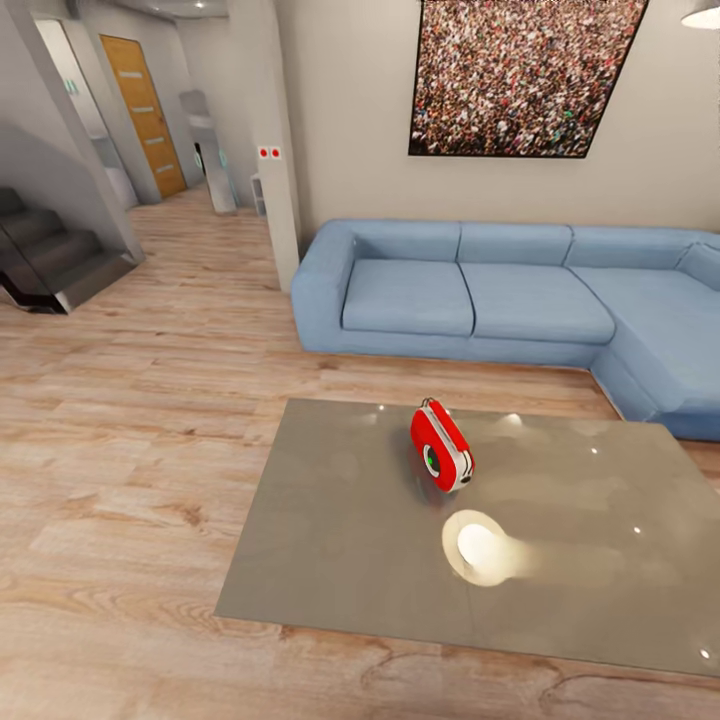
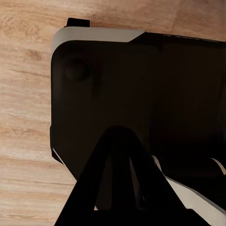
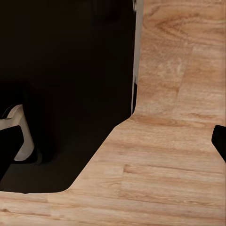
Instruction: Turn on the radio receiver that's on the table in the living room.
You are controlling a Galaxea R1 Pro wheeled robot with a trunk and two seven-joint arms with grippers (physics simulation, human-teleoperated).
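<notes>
The red radio receiver (image 1: 441,446) stands on the glossy grey-taupe table (image 1: 340,540), near the table's far middle, with its round dark dial facing front-left. Its white trim and thin handle are on top. In the left wrist view my left gripper (image 2: 117,141) hangs over the robot's dark base (image 2: 141,94), its dark fingers meeting at a point, shut on nothing. In the right wrist view my right gripper (image 3: 113,146) is open, with one fingertip at each side edge, the left one over the robot's dark base and the right one over the wood floor (image 3: 165,155). Both grippers are far from the radio.
A blue sectional sofa (image 1: 500,290) runs behind and to the right of the table, under a framed crowd picture (image 1: 520,75). A lamp's bright reflection (image 1: 478,545) lies on the tabletop. Light wood floor (image 1: 130,420) spreads to the left, toward dark stairs (image 1: 50,255) and a hallway door (image 1: 145,115).
</notes>
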